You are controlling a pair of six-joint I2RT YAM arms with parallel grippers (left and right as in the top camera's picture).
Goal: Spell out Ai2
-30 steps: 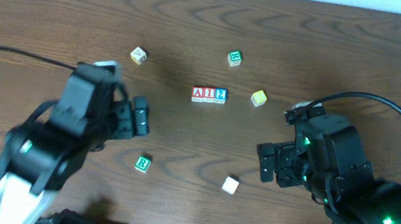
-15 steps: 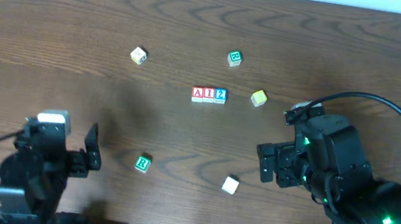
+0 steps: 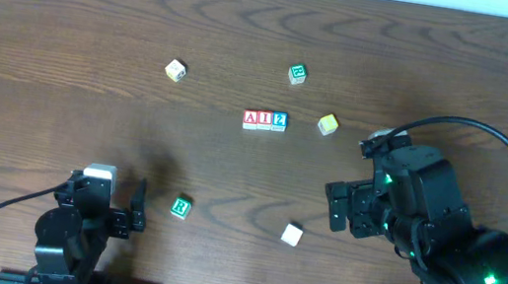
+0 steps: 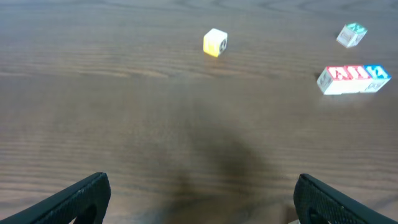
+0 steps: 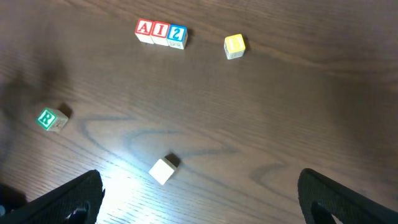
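The red A cube [image 3: 251, 118], red I cube [image 3: 265, 120] and blue 2 cube [image 3: 280, 120] stand touching in a row at the table's middle, reading A I 2. The row also shows in the right wrist view [image 5: 161, 30] and the left wrist view [image 4: 353, 79]. My left gripper [image 3: 136, 219] is open and empty at the front left, far from the row. My right gripper [image 3: 336, 205] is open and empty to the right of the row and nearer the front.
A green R cube [image 3: 181, 207] lies just right of the left gripper. A plain white cube [image 3: 292, 234] lies front of centre. A yellow cube [image 3: 328, 124] sits right of the row, a green-marked cube [image 3: 297, 72] behind it, a pale cube [image 3: 175, 70] back left.
My left arm has pulled back from the middle left of the table to the front edge. The right arm and all cubes have not moved.
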